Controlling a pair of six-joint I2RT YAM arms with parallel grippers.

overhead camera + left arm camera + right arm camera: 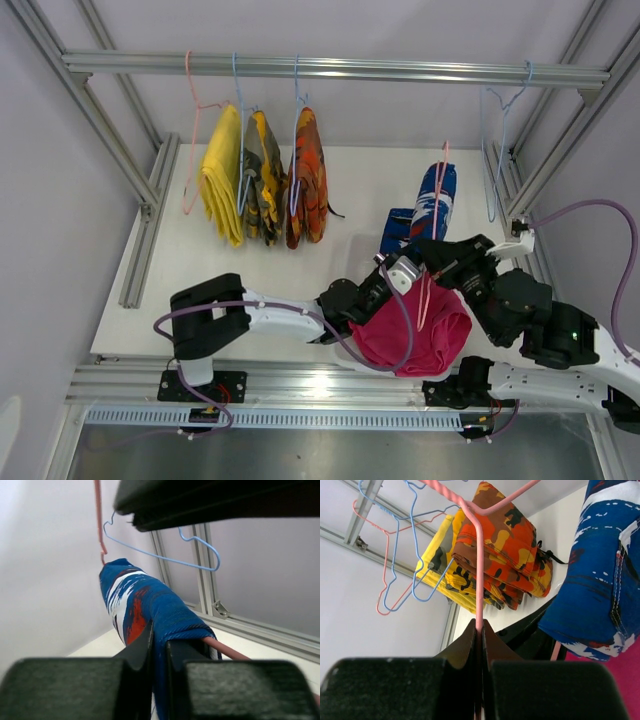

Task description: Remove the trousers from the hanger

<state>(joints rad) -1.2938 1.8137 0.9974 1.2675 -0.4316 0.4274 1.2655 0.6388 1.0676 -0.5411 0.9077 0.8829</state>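
Observation:
The blue trousers (432,205) with a white and red pattern are draped over a pink hanger (443,165), off the rail and above the table. My right gripper (480,627) is shut on the pink hanger's wire (479,580). My left gripper (160,645) is shut on a fold of the blue trousers (150,605), next to the hanger's bar (225,650). Magenta trousers (420,335) lie in a heap on the table under both grippers. Yellow (222,170), olive camouflage (262,180) and orange camouflage trousers (308,180) hang on hangers from the rail.
The metal rail (400,70) runs across the back. An empty blue hanger (500,140) hangs at its right end and a pink hanger (192,130) with the yellow trousers at its left. Frame posts stand at both sides of the white table (200,290).

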